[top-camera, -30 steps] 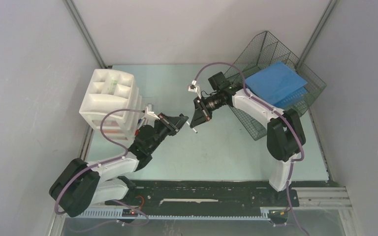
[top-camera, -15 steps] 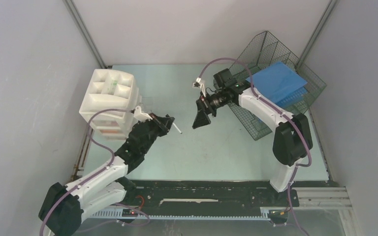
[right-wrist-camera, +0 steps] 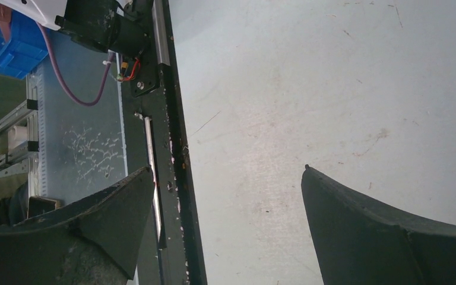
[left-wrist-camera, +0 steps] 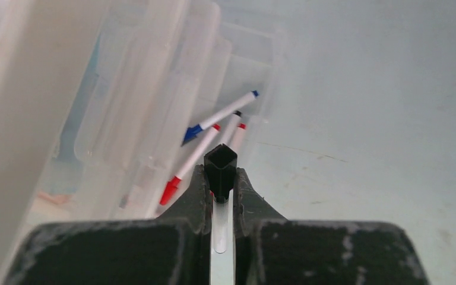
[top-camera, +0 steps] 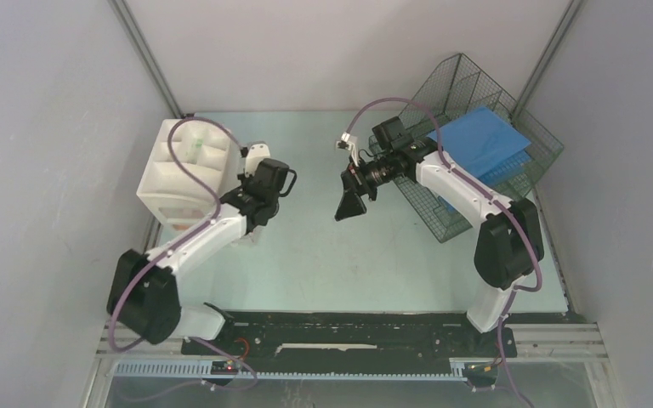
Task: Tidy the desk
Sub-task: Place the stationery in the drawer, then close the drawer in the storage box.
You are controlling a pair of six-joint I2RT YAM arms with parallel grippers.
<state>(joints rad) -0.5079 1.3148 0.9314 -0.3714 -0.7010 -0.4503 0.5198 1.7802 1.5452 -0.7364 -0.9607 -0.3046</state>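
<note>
From the left wrist I see the translucent plastic drawer [left-wrist-camera: 154,119] of the white drawer unit [top-camera: 183,166] holding slim white pens [left-wrist-camera: 219,116] with blue, red and black ends. My left tool [left-wrist-camera: 220,178], pinched tight on a white pen [left-wrist-camera: 220,163] with a square black end, hangs just before them. At the right rear the wire-mesh tray [top-camera: 463,81] carries a flat blue folder [top-camera: 476,144], while my right tool [right-wrist-camera: 228,169] gapes wide and empty above the smooth, scuffed mint-green worktop [top-camera: 349,255] between the grey walls.

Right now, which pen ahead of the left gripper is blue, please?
The farthest pen, blue at cap and tip; the others show red or black.
</note>
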